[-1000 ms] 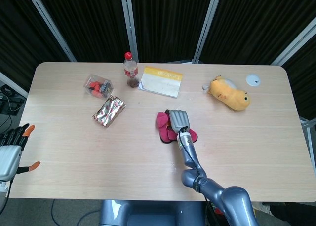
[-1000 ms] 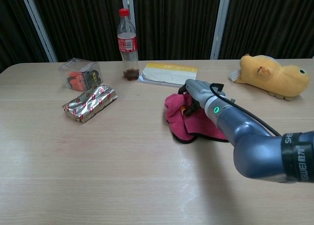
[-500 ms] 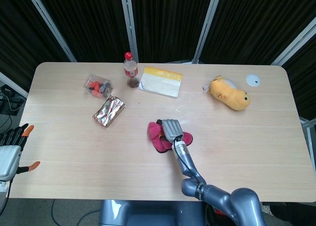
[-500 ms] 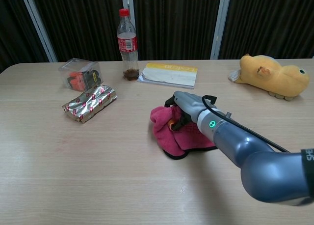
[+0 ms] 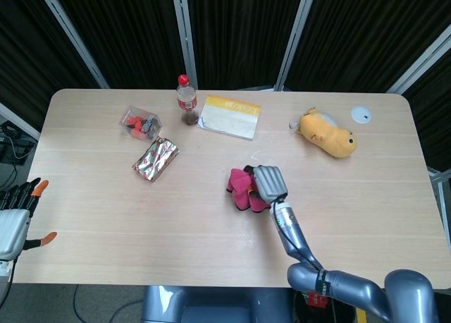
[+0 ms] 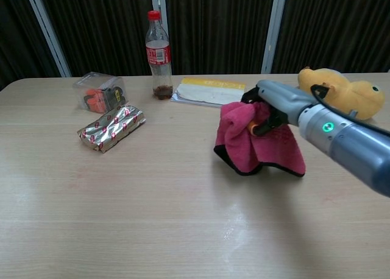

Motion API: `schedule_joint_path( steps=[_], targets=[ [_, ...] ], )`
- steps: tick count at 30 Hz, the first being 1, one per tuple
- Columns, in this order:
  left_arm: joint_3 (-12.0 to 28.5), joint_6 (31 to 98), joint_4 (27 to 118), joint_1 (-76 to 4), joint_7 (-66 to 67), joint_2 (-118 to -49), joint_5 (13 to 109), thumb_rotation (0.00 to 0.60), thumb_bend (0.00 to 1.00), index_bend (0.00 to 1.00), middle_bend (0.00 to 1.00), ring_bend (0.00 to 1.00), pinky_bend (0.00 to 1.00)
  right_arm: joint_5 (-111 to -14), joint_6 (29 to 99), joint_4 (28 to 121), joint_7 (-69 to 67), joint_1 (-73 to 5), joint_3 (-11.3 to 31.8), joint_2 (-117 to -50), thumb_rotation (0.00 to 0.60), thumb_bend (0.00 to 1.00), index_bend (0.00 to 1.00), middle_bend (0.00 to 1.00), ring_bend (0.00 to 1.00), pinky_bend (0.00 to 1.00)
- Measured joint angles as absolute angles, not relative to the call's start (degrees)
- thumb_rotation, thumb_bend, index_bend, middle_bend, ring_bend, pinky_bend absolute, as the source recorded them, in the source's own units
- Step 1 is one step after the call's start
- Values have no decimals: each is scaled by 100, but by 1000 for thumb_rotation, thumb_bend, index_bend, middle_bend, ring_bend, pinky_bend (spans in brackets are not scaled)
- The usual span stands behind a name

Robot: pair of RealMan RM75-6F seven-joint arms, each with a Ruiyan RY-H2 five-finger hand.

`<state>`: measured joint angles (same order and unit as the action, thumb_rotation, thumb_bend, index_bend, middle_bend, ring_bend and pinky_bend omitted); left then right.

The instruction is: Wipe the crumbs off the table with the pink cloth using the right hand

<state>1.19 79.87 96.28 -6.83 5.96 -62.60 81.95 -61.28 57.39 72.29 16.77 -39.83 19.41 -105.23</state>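
The pink cloth (image 5: 243, 189) (image 6: 250, 142) hangs bunched from my right hand (image 5: 268, 183) (image 6: 272, 103), which grips its upper part; its lower folds hang just clear of the table (image 6: 152, 194). It is lifted near the table's middle, in front of the yellow book. My left hand (image 5: 15, 217) is at the table's left front edge, fingers apart, holding nothing. Crumbs are too small to make out on the wood.
A cola bottle (image 6: 158, 53), a yellow book (image 6: 210, 90), a clear box of small items (image 6: 99, 92) and a foil packet (image 6: 111, 127) lie at the back left. A yellow plush toy (image 6: 338, 93) lies at the back right.
My right hand first dragged the cloth left and nearer across the table, then swung right and lifted it, so the cloth now hangs from the hand instead of lying flat.
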Motion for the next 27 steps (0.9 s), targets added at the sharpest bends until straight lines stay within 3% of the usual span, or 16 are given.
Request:
schedule_joint_path(
  steps=[16, 22, 25, 27],
  targets=[
    [96, 8047, 9711, -649, 707, -6285, 8235, 600, 0, 0, 0, 0, 0, -6299, 6737, 9038, 1534, -2761, 1579, -8534, 600, 600, 731, 601, 492, 688],
    [93, 8036, 9733, -640, 757, -6288, 8204, 600, 0, 0, 0, 0, 0, -6256, 6918, 9071, 1232, -2390, 1430, -8107, 600, 590, 725, 592, 484, 688],
    [97, 8047, 9731, -641, 765, -6293, 8214, 600, 0, 0, 0, 0, 0, -6163, 6913, 8930, 1137, -2322, 1410, -8059, 600, 486, 660, 546, 449, 686],
    [97, 8044, 9726, -641, 756, -6299, 8217, 600, 0, 0, 0, 0, 0, -6146, 6865, 8885, 1068, -2296, 1386, -8014, 600, 342, 513, 429, 333, 609]
  ],
)
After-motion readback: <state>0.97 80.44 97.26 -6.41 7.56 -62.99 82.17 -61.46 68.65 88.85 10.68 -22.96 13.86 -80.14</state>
